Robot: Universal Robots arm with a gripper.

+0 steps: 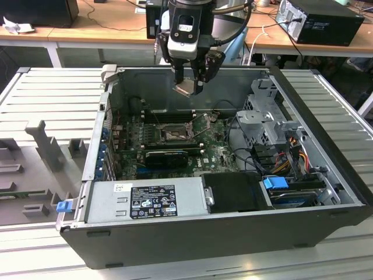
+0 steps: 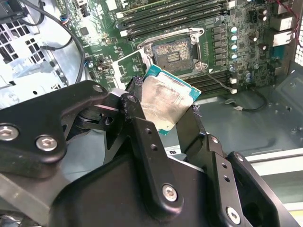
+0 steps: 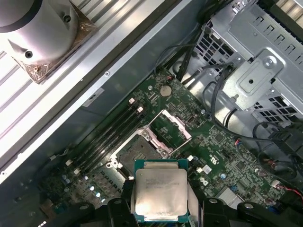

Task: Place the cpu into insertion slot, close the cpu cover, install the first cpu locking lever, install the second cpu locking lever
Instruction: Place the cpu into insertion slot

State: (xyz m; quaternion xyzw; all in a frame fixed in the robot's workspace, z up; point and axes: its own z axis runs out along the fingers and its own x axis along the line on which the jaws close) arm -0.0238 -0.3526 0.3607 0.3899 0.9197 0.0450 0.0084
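My claw (image 1: 190,81) is clenched on the cpu (image 2: 165,100), pinching two opposite edges with its metal top showing in both wrist views. I see it hanging in the air above the motherboard (image 1: 215,154) inside the open computer case (image 1: 326,111). Below lies the bare socket (image 3: 137,152), with the cpu cover (image 3: 173,126) flipped open beside it.

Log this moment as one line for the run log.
gripper: shut on cpu | cpu: held in air, not seated | socket: empty | cpu cover: open
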